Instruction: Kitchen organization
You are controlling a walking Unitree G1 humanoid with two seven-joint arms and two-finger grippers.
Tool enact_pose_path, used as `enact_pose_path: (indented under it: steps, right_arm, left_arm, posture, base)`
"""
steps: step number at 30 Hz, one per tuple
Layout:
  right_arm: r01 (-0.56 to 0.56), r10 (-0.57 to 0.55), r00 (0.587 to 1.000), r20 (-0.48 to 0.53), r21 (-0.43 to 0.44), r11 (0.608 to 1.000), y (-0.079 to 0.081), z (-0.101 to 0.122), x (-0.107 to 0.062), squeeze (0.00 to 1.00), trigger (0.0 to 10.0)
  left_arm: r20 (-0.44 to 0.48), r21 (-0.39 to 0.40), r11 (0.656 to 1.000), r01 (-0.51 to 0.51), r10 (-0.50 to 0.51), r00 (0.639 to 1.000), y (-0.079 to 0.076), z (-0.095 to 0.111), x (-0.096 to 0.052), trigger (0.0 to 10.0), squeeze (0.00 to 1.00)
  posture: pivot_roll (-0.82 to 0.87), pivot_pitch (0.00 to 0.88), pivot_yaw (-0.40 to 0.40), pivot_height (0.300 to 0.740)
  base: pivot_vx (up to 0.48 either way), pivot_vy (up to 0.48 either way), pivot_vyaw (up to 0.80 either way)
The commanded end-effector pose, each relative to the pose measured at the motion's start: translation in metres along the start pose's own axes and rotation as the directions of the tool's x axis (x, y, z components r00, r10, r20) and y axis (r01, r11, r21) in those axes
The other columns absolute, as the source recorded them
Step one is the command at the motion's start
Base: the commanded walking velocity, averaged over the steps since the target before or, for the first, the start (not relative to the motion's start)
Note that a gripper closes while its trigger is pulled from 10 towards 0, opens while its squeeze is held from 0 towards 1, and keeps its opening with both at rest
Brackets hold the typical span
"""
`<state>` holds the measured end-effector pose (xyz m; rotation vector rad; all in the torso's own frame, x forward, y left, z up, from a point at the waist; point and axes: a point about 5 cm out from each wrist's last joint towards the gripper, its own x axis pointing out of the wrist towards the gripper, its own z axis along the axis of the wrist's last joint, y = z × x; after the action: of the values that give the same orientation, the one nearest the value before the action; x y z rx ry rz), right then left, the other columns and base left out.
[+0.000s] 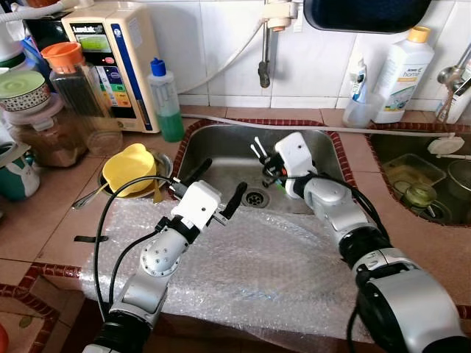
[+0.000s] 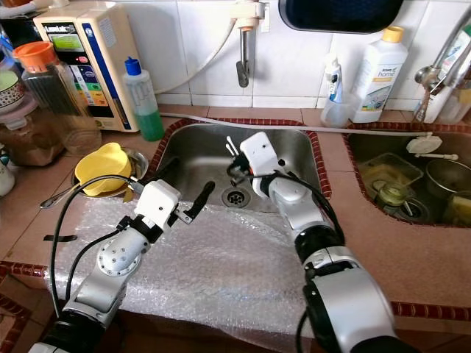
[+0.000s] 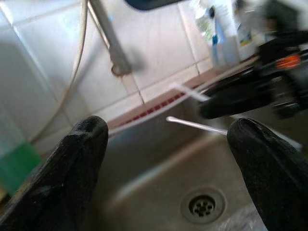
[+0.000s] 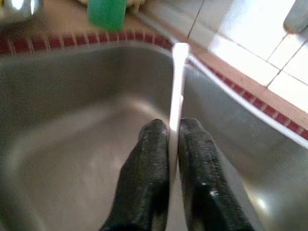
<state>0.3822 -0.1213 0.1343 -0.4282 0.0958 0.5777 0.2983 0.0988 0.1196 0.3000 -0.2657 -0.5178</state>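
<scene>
Countertop [image 1: 44,235] of reddish-brown tiles with a dark red mosaic border runs along a white-tiled wall and carries two steel basins. The larger one, a rectangular stainless-steel sink [image 1: 221,151] with a round drain [image 1: 255,197], lies straight ahead, its floor bare. A sheet of clear bubble wrap [image 1: 257,272] covers the counter's front edge and overlaps the sink's near rim. To the left stand a cream water purifier [image 1: 110,51], a clear jar with an orange lid [image 1: 73,77] and a green liquid bottle with a blue cap [image 1: 165,99]; a yellow plastic bowl [image 1: 129,168] sits in a steel dish just beside the sink's left rim. A white detergent bottle with a yellow cap [image 1: 403,73] stands at the wall to the right, above the second sink [image 1: 419,176], which holds dishes.

The left gripper [image 1: 217,190] hovers over the near rim, fingers [image 3: 77,163] spread wide with nothing between them, the drain visible through the gap. The right gripper [image 1: 271,168] is over the middle of the sink, fingers [image 4: 149,159] pinched tight on two thin white sticks, which jut up toward the back rim, clear of the basin walls.
</scene>
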Motion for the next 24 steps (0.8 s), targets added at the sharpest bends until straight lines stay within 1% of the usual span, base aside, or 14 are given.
enact_pose_path:
  steps: [1, 2, 3, 6, 8, 9, 12, 14, 17, 19, 20, 21, 22, 24]
  right_arm:
    - [-0.010, 0.010, 1.000, -0.004, -0.052, 0.999, -0.002, -0.001, -0.002, 1.00, 10.0]
    - [-0.002, 0.002, 1.000, -0.006, -0.071, 0.998, -0.004, -0.001, -0.003, 1.00, 10.0]
    - [0.017, -0.018, 1.000, -0.006, -0.111, 0.994, -0.008, -0.002, -0.004, 1.00, 10.0]
    - [0.035, -0.036, 0.999, -0.001, -0.152, 0.988, -0.012, 0.000, -0.005, 1.00, 10.0]
    - [0.039, -0.036, 0.999, 0.021, -0.130, 0.991, -0.012, 0.004, -0.004, 1.00, 10.0]
    - [0.034, -0.029, 0.998, 0.050, -0.113, 0.993, -0.011, 0.009, -0.003, 1.00, 10.0]
    - [0.028, -0.016, 0.995, 0.101, -0.117, 0.993, -0.005, 0.016, 0.000, 1.00, 10.0]
    - [0.027, -0.015, 0.994, 0.109, -0.115, 0.993, -0.003, 0.017, 0.001, 1.00, 10.0]
    - [0.022, -0.011, 0.992, 0.128, -0.086, 0.996, 0.001, 0.017, 0.002, 1.00, 10.0]
    - [0.022, -0.013, 0.987, 0.161, -0.051, 0.998, 0.004, 0.021, 0.003, 1.00, 10.0]
    - [0.013, -0.009, 0.984, 0.176, -0.023, 1.000, 0.006, 0.023, 0.003, 1.00, 10.0]
    - [-0.007, -0.002, 0.977, 0.212, 0.042, 0.999, 0.010, 0.027, 0.004, 1.00, 10.0]
    - [-0.026, 0.005, 0.972, 0.237, 0.085, 0.996, 0.012, 0.031, 0.004, 1.00, 10.0]
    - [-0.051, 0.008, 0.959, 0.285, 0.143, 0.988, 0.016, 0.038, 0.004, 1.00, 10.0]
  left_arm:
    - [-0.018, -0.005, 1.000, -0.009, 0.009, 1.000, 0.007, -0.001, 0.001, 10.0, 1.00]
    - [-0.018, -0.006, 1.000, -0.013, 0.013, 1.000, 0.009, -0.001, 0.001, 10.0, 1.00]
    - [-0.019, -0.007, 1.000, -0.017, 0.016, 1.000, 0.010, -0.001, 0.001, 10.0, 1.00]
    - [-0.025, -0.013, 1.000, -0.017, 0.017, 1.000, 0.009, -0.001, 0.002, 10.0, 1.00]
    - [-0.028, -0.016, 1.000, -0.016, 0.016, 0.999, 0.008, -0.002, 0.003, 10.0, 1.00]
    - [-0.029, -0.016, 1.000, -0.018, 0.017, 0.999, 0.006, -0.002, 0.003, 10.0, 1.00]
    - [-0.028, -0.030, 0.998, -0.049, 0.048, 0.998, 0.005, -0.001, 0.007, 10.0, 1.00]
    - [-0.028, -0.031, 0.998, -0.048, 0.048, 0.998, 0.005, -0.001, 0.008, 10.0, 1.00]
    - [-0.027, -0.018, 0.999, -0.038, 0.038, 0.999, 0.005, 0.000, 0.008, 10.0, 1.00]
    - [-0.039, 0.001, 0.999, -0.045, 0.045, 0.998, 0.007, -0.002, 0.007, 10.0, 1.00]
    - [-0.048, 0.010, 0.998, -0.058, 0.058, 0.997, 0.009, -0.003, 0.007, 10.0, 1.00]
    - [-0.064, 0.014, 0.996, -0.087, 0.087, 0.994, 0.014, -0.005, 0.008, 10.0, 1.00]
    - [-0.069, 0.013, 0.994, -0.109, 0.109, 0.992, 0.018, -0.006, 0.008, 10.0, 1.00]
    - [-0.071, 0.022, 0.989, -0.149, 0.150, 0.986, 0.024, -0.006, 0.007, 10.0, 1.00]
  posture:
    - [0.10, 0.000, 0.048, 0.740]
    - [0.10, 0.000, 0.048, 0.740]
    - [0.09, 0.000, 0.051, 0.740]
    - [0.09, 0.000, 0.055, 0.740]
    - [0.09, 0.000, 0.056, 0.740]
    - [0.08, 0.000, 0.059, 0.740]
    - [0.08, 0.000, 0.064, 0.740]
    - [0.08, 0.000, 0.065, 0.740]
    - [0.07, 0.000, 0.065, 0.740]
    - [0.08, 0.000, 0.064, 0.740]
    - [0.08, 0.000, 0.064, 0.740]
    - [0.08, 0.000, 0.063, 0.740]
    - [0.07, 0.000, 0.060, 0.740]
    - [0.07, 0.000, 0.060, 0.740]
  base:
    - [0.000, 0.000, 0.00]
    - [0.000, 0.000, 0.00]
    - [0.000, 0.000, 0.00]
    - [0.000, 0.000, 0.00]
    - [0.000, 0.000, 0.00]
    - [0.000, 0.000, 0.00]
    - [0.000, 0.000, 0.00]
    - [0.000, 0.000, 0.00]
    - [0.000, 0.000, 0.00]
    - [0.000, 0.000, 0.00]
    - [0.000, 0.000, 0.00]
    - [0.000, 0.000, 0.00]
    - [0.000, 0.000, 0.00]
    - [0.000, 0.000, 0.00]
